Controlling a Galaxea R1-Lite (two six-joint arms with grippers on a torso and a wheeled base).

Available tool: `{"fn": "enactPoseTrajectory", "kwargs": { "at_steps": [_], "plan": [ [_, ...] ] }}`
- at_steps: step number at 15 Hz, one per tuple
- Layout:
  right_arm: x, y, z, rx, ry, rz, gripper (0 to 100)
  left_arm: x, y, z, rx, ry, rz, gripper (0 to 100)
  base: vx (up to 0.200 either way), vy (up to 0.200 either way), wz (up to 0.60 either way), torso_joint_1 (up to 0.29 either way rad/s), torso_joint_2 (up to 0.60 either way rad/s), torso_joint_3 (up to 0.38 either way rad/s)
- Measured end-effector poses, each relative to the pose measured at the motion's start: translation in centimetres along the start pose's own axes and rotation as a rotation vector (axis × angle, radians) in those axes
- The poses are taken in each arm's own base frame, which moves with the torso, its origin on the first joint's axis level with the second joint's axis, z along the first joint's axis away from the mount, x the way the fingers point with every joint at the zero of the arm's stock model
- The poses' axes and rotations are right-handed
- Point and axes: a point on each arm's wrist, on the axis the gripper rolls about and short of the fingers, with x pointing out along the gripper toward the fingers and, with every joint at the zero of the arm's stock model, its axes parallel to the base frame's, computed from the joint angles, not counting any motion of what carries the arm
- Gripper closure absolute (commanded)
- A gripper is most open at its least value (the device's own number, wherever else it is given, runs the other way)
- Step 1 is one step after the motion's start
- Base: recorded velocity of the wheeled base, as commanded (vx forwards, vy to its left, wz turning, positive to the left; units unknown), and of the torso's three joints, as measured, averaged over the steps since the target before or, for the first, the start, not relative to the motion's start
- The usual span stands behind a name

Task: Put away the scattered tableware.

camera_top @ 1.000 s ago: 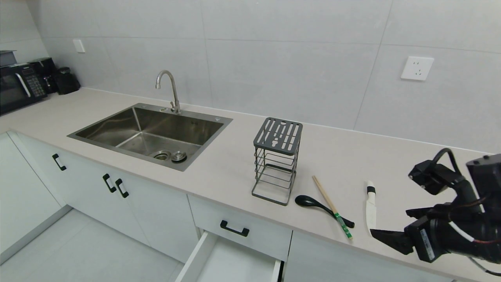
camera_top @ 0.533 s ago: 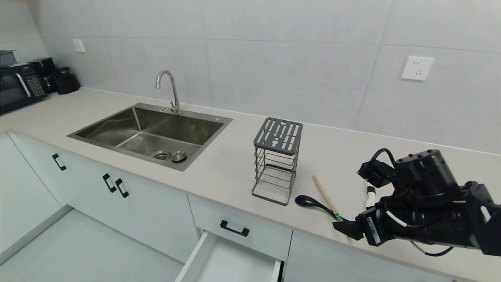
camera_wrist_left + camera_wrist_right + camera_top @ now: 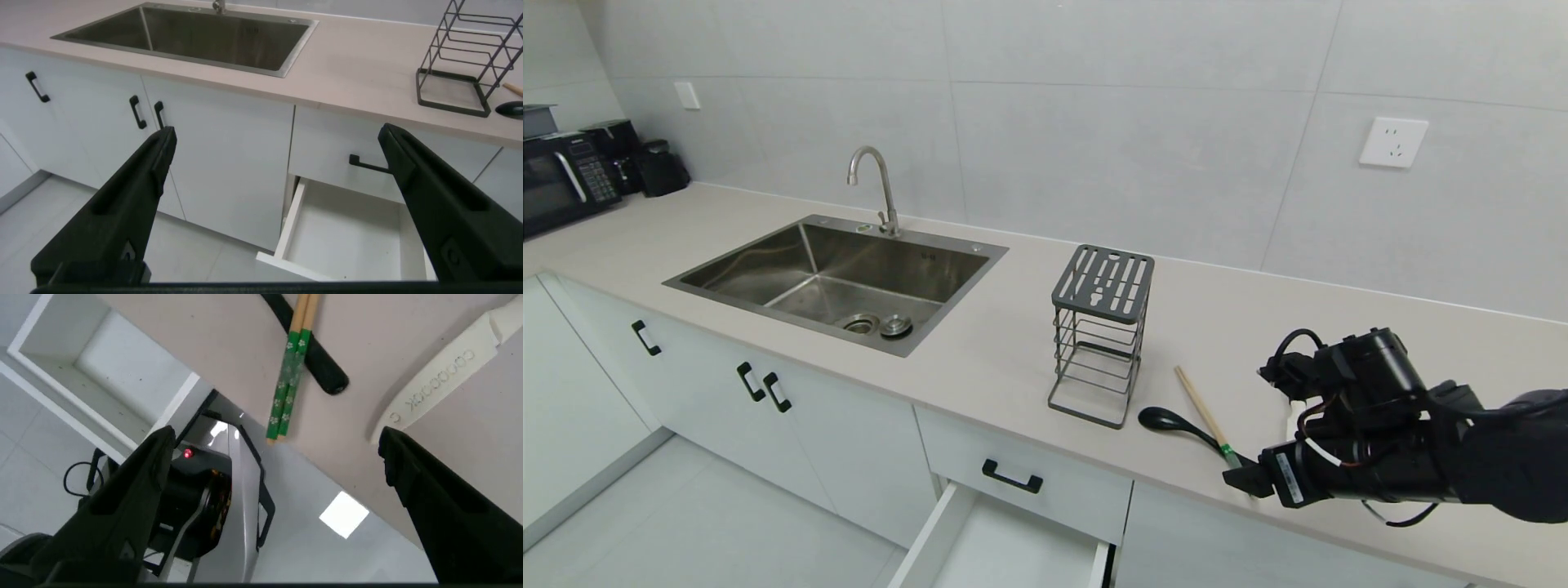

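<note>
1. Since 1.0 s ago the right arm has swung in from the right end of the tabletop (image 3: 980, 359) toward its front edge. The right gripper (image 3: 1245, 480) now hovers above that edge, and the arm covers most of the knife (image 3: 458, 363).
2. Nothing else has shifted: chopsticks (image 3: 1207, 418), black spoon (image 3: 1172, 423) and rack (image 3: 1101, 335) lie as before.
3. Right jaws are spread wide and hold nothing.
4. Key relation: the 2 chopsticks lie together, their long axis running from the front edge back toward the rack.
   - Their green-patterned ends are at the front edge, and they cross over the spoon handle.
   - In the right wrist view those green ends lie between the jaws, with the axis roughly across the closing line.
   - Height above the sticks cannot be judged.
5. Judgement: closing here would grip only air.
6. The knife lies near the chopsticks on the right, not touching them.
7. Left gripper (image 3: 278, 135) has its jaws spread and empty. It is in front of the cabinets near the open drawer (image 3: 351, 229), well apart from the tableware, so the right arm is nearer.
</note>
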Motion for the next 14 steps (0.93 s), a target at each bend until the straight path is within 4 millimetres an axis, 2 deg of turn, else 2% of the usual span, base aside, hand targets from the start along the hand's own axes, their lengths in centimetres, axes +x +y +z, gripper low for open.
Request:
{"fn": "enactPoseTrajectory", "kwargs": {
  "at_steps": [5, 14],
  "plan": [
    [2.8, 0.4, 0.9, -0.015, -0.005, 0.004, 0, 0.0, 0.0, 0.0, 0.000, 0.000, 0.000, 0, 0.000, 0.000, 0.00, 0.000, 0.00, 0.000],
    [4.7, 1.9, 0.1, -0.050, 0.057, 0.026, 0, 0.0, 0.0, 0.0, 0.000, 0.000, 0.000, 0, 0.000, 0.000, 0.00, 0.000, 0.00, 0.000]
  ]
}}
